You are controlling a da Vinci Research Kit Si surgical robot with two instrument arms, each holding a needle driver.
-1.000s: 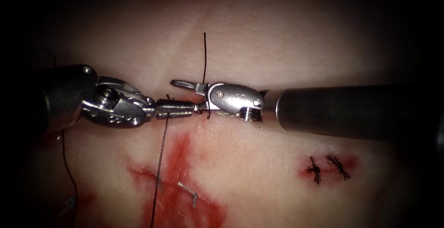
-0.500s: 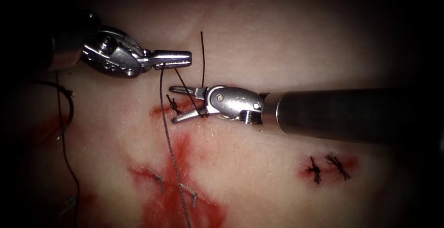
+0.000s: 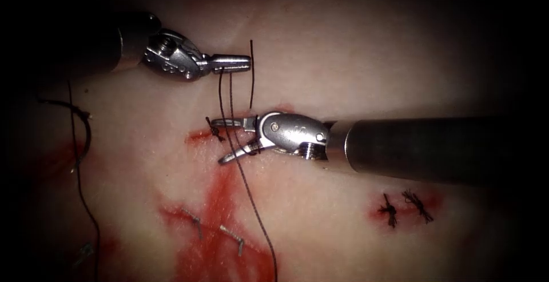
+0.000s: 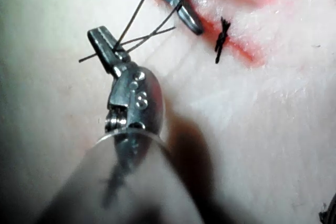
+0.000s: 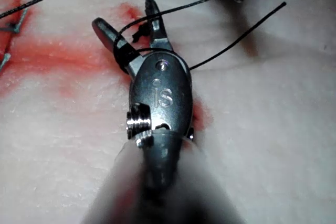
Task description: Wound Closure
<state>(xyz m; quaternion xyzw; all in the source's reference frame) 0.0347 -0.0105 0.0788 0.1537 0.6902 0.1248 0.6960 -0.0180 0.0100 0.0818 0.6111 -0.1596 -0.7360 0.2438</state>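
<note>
Endoscope view: I am lifting the thin dark thread (image 3: 226, 96) clamped in my left end effector (image 3: 237, 62), right end effector (image 3: 220, 142) gaping astride it beside the small dark knot (image 3: 214, 128); next calls for gripping the short tail to tie a knot.

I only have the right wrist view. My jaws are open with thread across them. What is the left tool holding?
Observer: The left tool is shut on the thread, above the cut. Two strands run down from it past your right tool, which holds nothing.
Operator: Where's the needle?
Observer: Far left of the cut. The needle seems to lie on the tissue, held by neither tool.
Operator: Any finished stitches nearby?
Observer: Two knots sit below your shaft, right of the cut.
</note>
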